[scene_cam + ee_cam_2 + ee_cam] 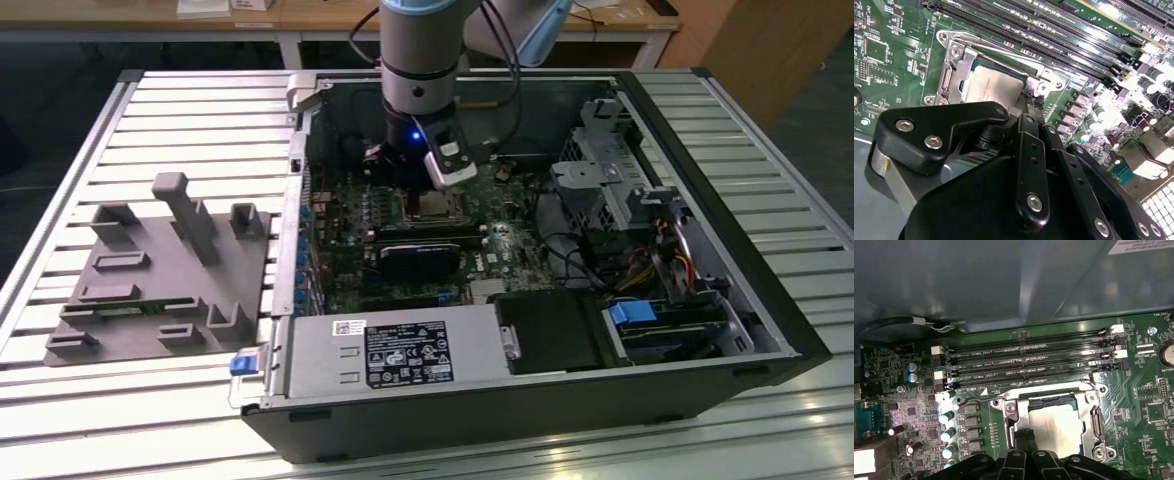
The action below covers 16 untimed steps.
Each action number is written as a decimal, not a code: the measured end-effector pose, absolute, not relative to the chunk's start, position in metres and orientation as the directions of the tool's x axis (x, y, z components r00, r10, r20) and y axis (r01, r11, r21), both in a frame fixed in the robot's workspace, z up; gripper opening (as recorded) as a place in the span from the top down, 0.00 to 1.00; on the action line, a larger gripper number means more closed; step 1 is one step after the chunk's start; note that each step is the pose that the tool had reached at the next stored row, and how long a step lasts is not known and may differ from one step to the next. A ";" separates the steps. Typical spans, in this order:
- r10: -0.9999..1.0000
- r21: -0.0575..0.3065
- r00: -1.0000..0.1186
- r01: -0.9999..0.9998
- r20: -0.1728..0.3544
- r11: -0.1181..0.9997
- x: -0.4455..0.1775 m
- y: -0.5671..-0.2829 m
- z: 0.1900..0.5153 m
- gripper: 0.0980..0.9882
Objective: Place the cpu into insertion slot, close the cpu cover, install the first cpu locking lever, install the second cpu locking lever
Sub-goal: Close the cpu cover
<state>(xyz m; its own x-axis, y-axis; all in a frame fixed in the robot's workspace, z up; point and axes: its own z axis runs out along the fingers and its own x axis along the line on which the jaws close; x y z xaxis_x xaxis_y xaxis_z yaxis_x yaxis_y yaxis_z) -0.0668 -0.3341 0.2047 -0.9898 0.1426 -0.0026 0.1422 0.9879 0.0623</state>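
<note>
The cpu (pixel 1056 429) (pixel 990 86), a pale silver square, lies flat in the insertion slot (pixel 434 208) on the green board inside the open computer case. The cpu cover (pixel 1095 422) (pixel 956 67), a silvery frame, lies down around the chip, whose top shows through its window. My gripper (pixel 1025 438) (pixel 1030 100) (pixel 435 190) hangs low over one edge of the socket. Its two dark fingertips (pixel 1020 438) sit close together at the cover's rim, with nothing visible between them. A thin metal lever (pixel 1046 387) runs along a socket side at right angles to the memory slots.
Long black memory slots (pixel 1029 360) run beside the socket, and blue capacitors (pixel 946 435) stand near it. A black block (pixel 420 262) sits in front of the socket, with the power supply (pixel 387 350), the drive cage (pixel 614 180) and the case walls around. A grey fixture (pixel 147 270) lies outside the case.
</note>
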 end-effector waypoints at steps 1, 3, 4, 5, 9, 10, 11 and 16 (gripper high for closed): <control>0.143 0.062 -0.990 0.142 -0.003 0.988 -0.067 -0.334 0.204 1.00; 0.142 0.062 -0.990 0.142 -0.003 0.988 -0.067 -0.334 0.203 1.00; 0.142 0.062 -0.990 0.142 -0.003 0.988 -0.067 -0.334 0.203 1.00; 0.143 0.062 -0.990 0.142 -0.003 0.988 -0.068 -0.334 0.203 1.00; 0.142 0.062 -0.990 0.142 -0.003 0.988 -0.069 -0.334 0.202 1.00; 0.142 0.062 -0.990 0.142 -0.003 0.988 -0.069 -0.334 0.201 1.00; 0.142 0.062 -0.990 0.142 -0.003 0.988 -0.069 -0.334 0.201 1.00; 0.142 0.062 -0.990 0.142 -0.003 0.988 -0.069 -0.334 0.200 1.00</control>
